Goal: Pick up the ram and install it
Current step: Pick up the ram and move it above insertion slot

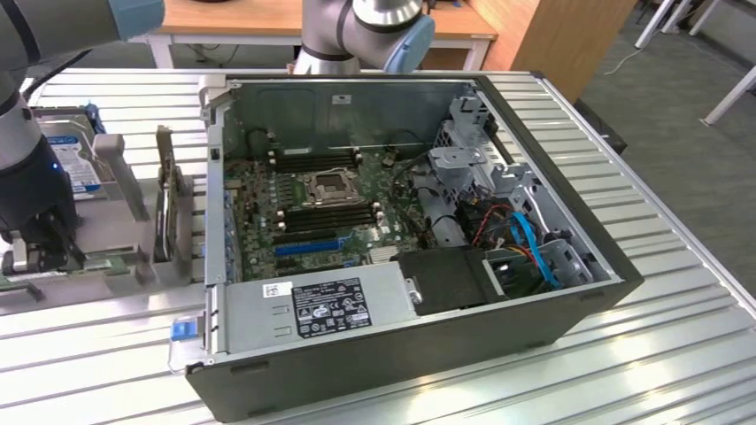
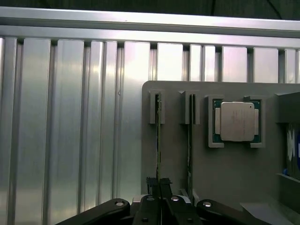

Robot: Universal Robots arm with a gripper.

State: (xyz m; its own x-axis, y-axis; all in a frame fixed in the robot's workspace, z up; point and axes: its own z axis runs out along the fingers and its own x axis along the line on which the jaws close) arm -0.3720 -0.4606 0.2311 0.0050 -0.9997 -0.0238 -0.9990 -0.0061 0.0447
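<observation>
Straight below my gripper [image 2: 159,183], the ram [image 2: 158,131] stands on edge in the grey holder [image 2: 220,173], in the slot nearest the holder's edge. Its long axis runs away from my fingertips, which are clenched on its near end. Seen edge-on, it looks like a thin, dark strip.

ram [image 2: 158,136] edge-on, faces hidden, one end behind end effector [image 2: 159,182], arm [image 1: 14,106] cut by frame edge

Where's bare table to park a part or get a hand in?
Free: table slats at the exterior view's right of the case, and the near strip in front of the holder. Crowded: the holder itself, with the claw shut on the ram.
</observation>
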